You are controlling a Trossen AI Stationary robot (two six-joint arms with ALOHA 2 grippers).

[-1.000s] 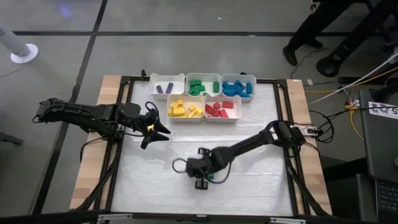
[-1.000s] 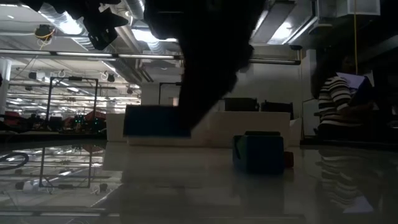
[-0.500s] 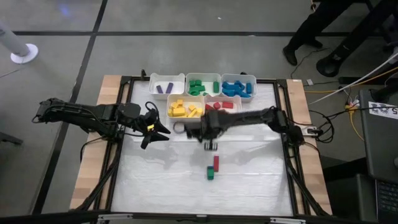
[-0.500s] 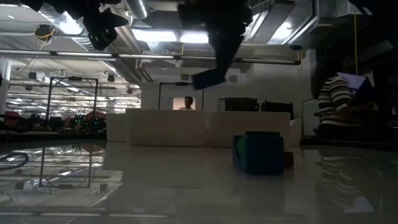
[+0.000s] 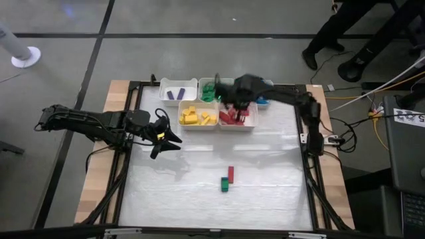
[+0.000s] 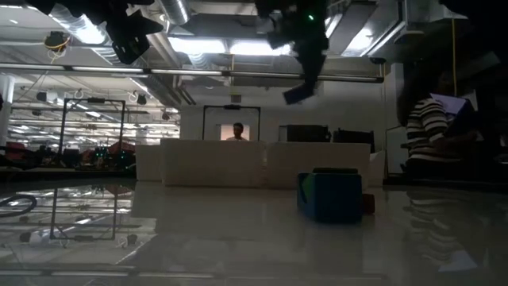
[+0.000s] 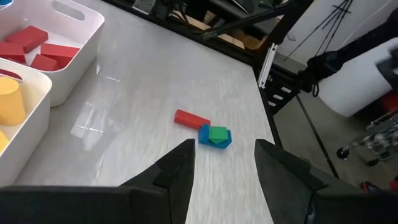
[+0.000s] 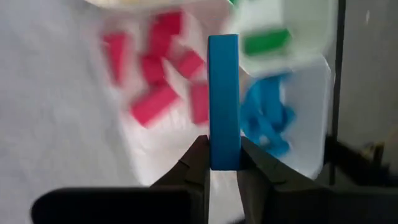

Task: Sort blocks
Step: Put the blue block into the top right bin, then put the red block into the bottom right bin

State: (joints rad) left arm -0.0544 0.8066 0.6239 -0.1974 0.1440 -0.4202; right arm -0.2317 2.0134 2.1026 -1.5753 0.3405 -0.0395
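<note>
The high view looks straight down on the whole table (image 5: 166,192), the low view skims level across it toward the room, each wrist view peers close past its own jaws, and both wrist views share the red-block bin (image 7: 74,37)

White plastic bins (image 5: 178,87) hold small toy blocks sorted into purple (image 5: 176,94), green (image 5: 211,91), blue (image 8: 266,118), yellow (image 5: 196,116) and red (image 8: 152,102); a long blue block (image 8: 224,99) sits between dark fingers (image 8: 194,163); red (image 5: 231,174) and green (image 5: 225,184) blocks lie on the pale grey-white tabletop (image 5: 192,192).
</note>
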